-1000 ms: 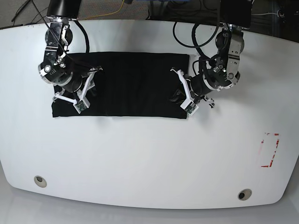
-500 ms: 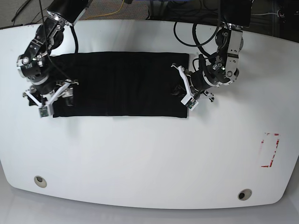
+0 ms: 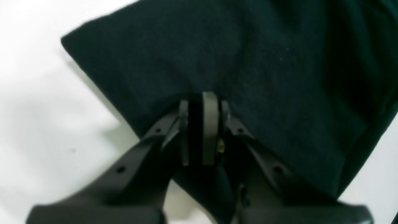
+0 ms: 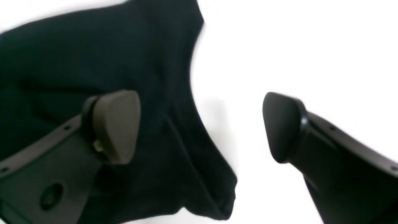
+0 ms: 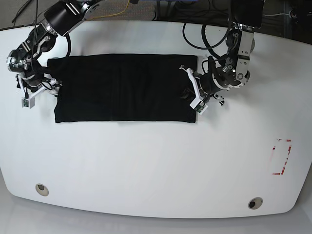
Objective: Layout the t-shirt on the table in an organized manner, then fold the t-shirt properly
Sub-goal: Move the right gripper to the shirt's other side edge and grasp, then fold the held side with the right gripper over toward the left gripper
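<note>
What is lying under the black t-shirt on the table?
Around the t-shirt only the white table shows, so it lies flat on it. Whether anything is hidden beneath cannot be seen; the cloth covers that area, with no visible bulge.

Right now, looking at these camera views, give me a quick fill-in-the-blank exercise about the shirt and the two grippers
1. The t-shirt lying flat on the table is plain ____ in colour.
2. The left gripper is ____ on the shirt's edge.
3. The right gripper has its jaws ____, with no cloth between them.
4. In the base view, the small outline mark near the table's right edge is ____.

Missing words: black; shut; open; red
</note>
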Tool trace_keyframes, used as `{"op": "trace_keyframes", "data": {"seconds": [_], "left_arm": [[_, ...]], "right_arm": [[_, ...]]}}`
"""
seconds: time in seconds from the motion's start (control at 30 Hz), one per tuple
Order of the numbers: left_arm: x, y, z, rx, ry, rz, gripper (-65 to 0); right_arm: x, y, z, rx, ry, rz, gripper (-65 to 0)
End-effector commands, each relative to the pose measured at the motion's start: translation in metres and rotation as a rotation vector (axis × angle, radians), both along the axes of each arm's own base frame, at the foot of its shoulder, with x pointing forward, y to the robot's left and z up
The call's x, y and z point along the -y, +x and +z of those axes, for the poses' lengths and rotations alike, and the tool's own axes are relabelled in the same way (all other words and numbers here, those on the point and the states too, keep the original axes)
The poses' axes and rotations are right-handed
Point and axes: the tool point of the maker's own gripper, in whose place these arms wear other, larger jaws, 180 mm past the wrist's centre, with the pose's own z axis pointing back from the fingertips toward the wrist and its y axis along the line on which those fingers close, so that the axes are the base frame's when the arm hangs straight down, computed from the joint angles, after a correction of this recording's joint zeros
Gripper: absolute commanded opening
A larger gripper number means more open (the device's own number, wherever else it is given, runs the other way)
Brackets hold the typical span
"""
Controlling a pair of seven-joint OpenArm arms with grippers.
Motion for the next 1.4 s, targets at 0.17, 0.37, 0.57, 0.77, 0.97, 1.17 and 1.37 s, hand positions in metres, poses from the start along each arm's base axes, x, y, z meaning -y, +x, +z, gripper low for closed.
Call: {"op": "trace_keyframes", "data": {"seconds": [0.17,0.37,0.57,0.77,0.97,1.17,1.37], "left_arm": [[0.002,0.007,0.012,0.037,-0.024,0.0,-61.6],[-0.004,0.007,0.01,0.037,-0.007,-0.003,-61.6],[-0.004,0.007,0.01,0.037,-0.005,-0.003,-61.6],[-0.004,0.008,0.01,0.039,-0.005,-0.003,-61.6],[-0.004,0.008,0.01,0.039,-0.005,-0.003,-61.6],[-0.004,0.008,0.01,0.039,-0.005,-0.003,-61.6],[-0.004,0.008,0.01,0.039,-0.005,-0.003,-61.6]], "right_arm": [[0.015,0.012,-0.011,0.118,0.271,-0.053,-5.2],[0.011,0.017,-0.017,0.143,0.407,-0.042,-5.2],[-0.011,0.021,-0.014,0.161,0.471,0.022,-5.3],[-0.04,0.026,-0.008,0.193,0.511,0.088,-5.4],[-0.056,0.025,-0.002,0.217,0.506,0.124,-5.5],[-0.068,0.026,-0.003,0.213,0.507,0.15,-11.1],[-0.078,0.029,-0.004,0.203,0.511,0.185,-37.8]]}}
